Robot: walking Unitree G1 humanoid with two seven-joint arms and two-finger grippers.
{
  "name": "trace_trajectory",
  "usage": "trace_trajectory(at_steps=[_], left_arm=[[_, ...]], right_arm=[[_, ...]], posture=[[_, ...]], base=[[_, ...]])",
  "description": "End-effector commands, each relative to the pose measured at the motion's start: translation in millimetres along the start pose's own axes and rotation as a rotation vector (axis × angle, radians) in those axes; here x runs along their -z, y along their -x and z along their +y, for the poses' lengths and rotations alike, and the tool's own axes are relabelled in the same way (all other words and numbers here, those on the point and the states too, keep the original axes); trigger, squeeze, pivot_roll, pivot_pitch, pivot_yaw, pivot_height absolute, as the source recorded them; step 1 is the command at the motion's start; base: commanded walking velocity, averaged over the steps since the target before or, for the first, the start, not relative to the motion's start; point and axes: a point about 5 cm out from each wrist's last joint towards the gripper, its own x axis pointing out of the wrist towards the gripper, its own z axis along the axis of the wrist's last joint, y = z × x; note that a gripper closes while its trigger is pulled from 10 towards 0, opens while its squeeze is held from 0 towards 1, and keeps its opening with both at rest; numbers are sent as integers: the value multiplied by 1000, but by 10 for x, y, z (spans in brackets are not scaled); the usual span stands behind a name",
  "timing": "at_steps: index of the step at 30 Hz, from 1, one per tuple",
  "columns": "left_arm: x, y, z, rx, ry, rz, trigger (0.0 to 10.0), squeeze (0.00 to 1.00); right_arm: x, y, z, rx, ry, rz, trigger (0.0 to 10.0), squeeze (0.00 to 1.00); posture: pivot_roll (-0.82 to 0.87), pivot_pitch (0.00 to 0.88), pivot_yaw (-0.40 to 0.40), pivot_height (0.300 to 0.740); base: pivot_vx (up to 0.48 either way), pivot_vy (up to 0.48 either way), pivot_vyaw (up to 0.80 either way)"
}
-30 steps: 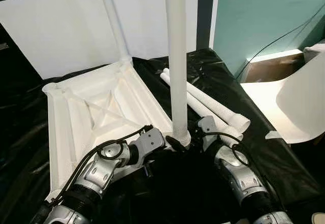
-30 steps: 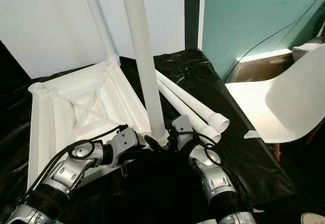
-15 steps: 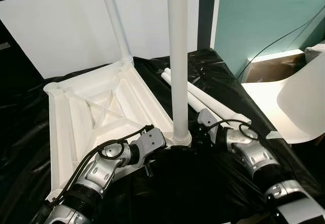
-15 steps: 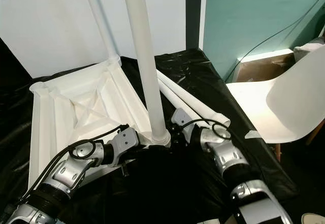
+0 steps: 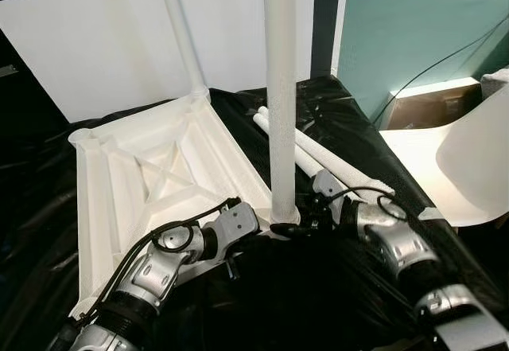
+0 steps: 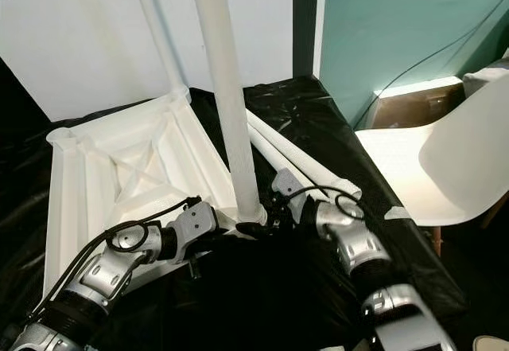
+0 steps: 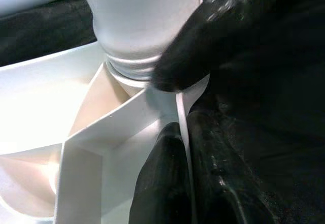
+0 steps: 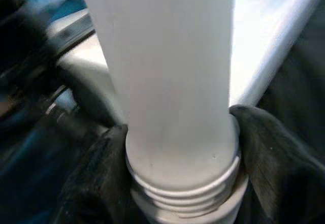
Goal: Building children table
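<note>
The white tabletop (image 5: 119, 184) lies upside down on black sheeting. One white leg (image 5: 179, 33) stands upright in its far corner. A second leg (image 5: 280, 88) stands upright in the near right corner socket. My right gripper (image 5: 293, 222) is shut on that leg's threaded base (image 8: 177, 183), one black finger (image 8: 96, 173) on each side. My left gripper (image 5: 256, 228) is shut on the tabletop's thin rim (image 7: 127, 122) right beside the same corner, its fingers (image 7: 162, 183) pinching the wall. Two loose legs (image 5: 334, 160) lie to the right of the tabletop.
A white chair (image 5: 469, 160) stands close on the right, past the edge of the black sheet. A white board (image 5: 95, 40) leans behind the tabletop, with a teal wall (image 5: 413, 25) and a dangling cable at the back right.
My right forearm has swung out to the right around the near leg while its gripper stayed on the leg's base. The left arm has stayed put.
</note>
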Motion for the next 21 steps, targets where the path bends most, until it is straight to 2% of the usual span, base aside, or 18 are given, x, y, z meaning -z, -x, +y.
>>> trace_trajectory(at_steps=[1,4,6,12,13,14,16,20,21], left_arm=[[423,-204,-452,192,157,113,10000,0],[411,-215,-454,202,153,111,10000,0],[407,-219,-445,206,147,114,10000,0],[396,-226,-433,212,141,116,10000,0],[392,-230,-430,212,139,116,10000,0],[388,-231,-425,212,138,116,10000,0],[386,-231,-423,211,138,116,10000,0],[385,-230,-419,211,137,117,10000,0],[385,-232,-416,211,137,117,10000,0]], right_arm=[[-27,-35,1,156,3,-27,0,0],[35,46,86,252,-46,-92,0,0],[45,66,55,280,-67,-107,0,0],[51,47,52,249,-80,-92,157,0],[53,37,57,224,-79,-83,10000,722],[40,16,58,181,-87,-78,10000,1000],[23,4,67,159,-91,-75,10000,1000],[-55,-26,15,94,-40,-74,10000,1000],[-76,-35,-6,43,-17,-64,10000,0]], posture=[[98,0,30,740],[91,0,34,740],[89,0,36,740],[74,0,46,740],[75,0,45,740],[75,0,45,740],[75,0,45,740],[73,0,44,740],[74,0,45,740]], base=[[0,0,0],[0,0,0],[0,0,0],[0,0,0],[0,0,0],[0,0,0],[0,0,0],[0,0,0],[0,0,0]])
